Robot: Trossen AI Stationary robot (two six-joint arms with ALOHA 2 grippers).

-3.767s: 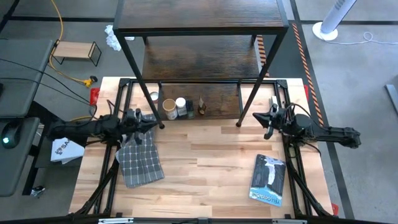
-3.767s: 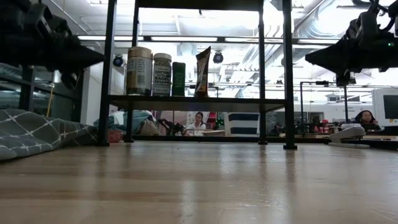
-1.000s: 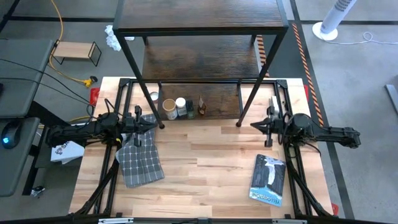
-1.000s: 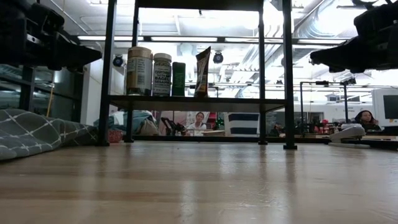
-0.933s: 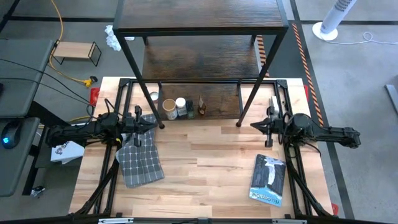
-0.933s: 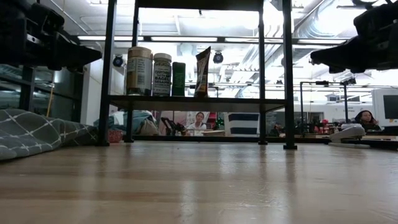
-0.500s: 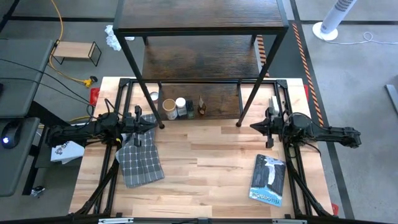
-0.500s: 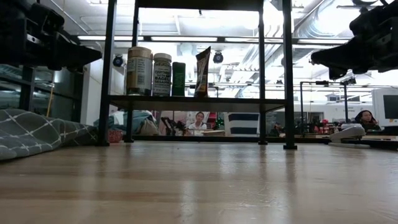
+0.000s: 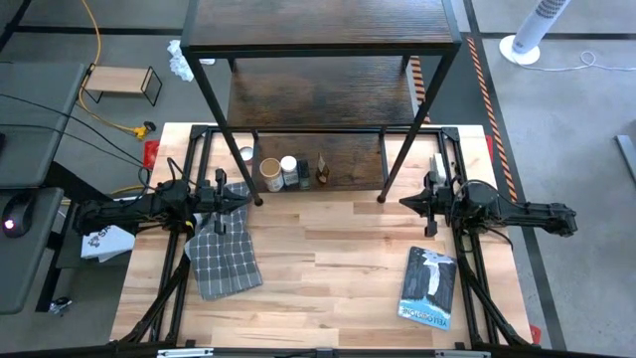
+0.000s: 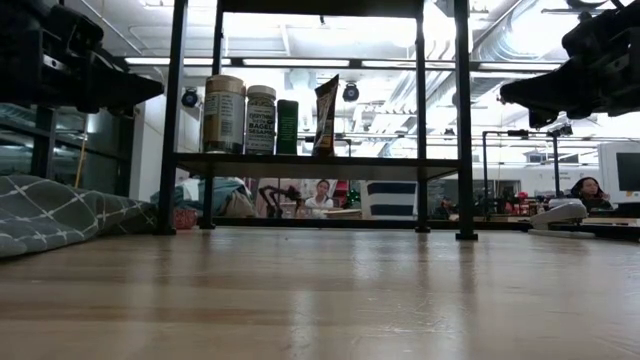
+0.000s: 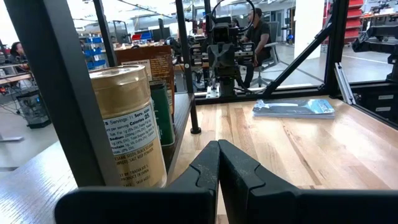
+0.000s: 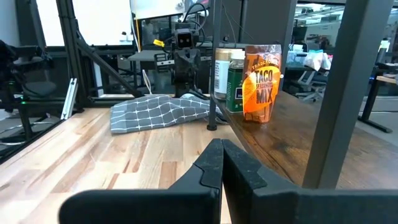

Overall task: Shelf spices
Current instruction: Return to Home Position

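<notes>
Spices (image 9: 288,167) clustered upright on dark wood-grain shelf (image 9: 323,25)

Open-plan lab: desks (image 9: 30,119), ceiling ducts (image 10: 400,90), seated people (image 10: 588,190).

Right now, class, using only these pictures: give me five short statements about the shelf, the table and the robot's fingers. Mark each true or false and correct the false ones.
1. The orange taco seasoning bag stands on the lowest board of the shelf. True.
2. The left fingers grip a spice jar. False: they are shut on nothing.
3. The grey checked cloth lies on the table, on the left arm's side. True.
4. The blue-and-white book lies on the shelf's top board. False: it lies flat on the table, near the right arm.
5. The right fingers are wide open. False: they are shut.
</notes>
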